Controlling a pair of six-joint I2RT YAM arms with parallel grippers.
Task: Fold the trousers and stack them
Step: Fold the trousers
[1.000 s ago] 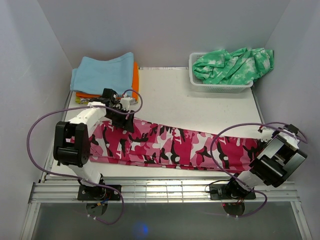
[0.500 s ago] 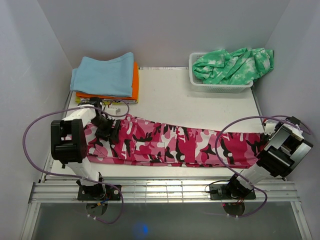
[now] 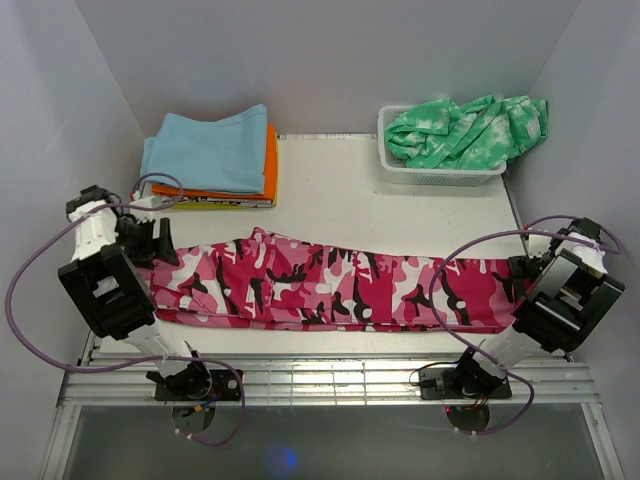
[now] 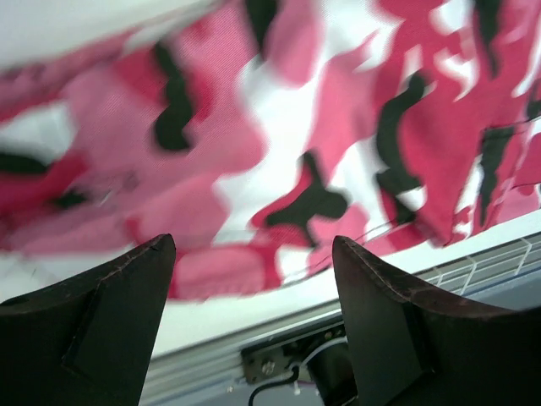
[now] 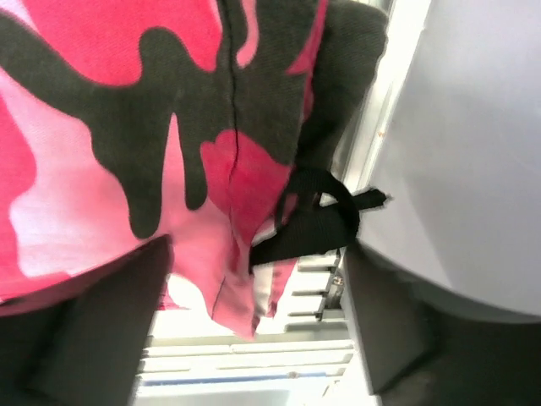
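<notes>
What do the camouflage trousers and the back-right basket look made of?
The trousers: matte woven cloth, possibly cotton; fine weave and a stitched seam show in the wrist views. The basket: probably white moulded plastic, judging by its slotted walls.

A white table is carrying a pile of folded clothes at its far left corner, with a light blue piece lying on top, an orange one showing beneath it along the right edge and a thin yellow layer peeking out at the bottom. At the table's far right corner a white slatted basket is sitting, and a crumpled green-and-white tie-dye garment is heaping up inside it and spilling over its right rim. A ribbed metal rail is running along the table's near edge.
</notes>
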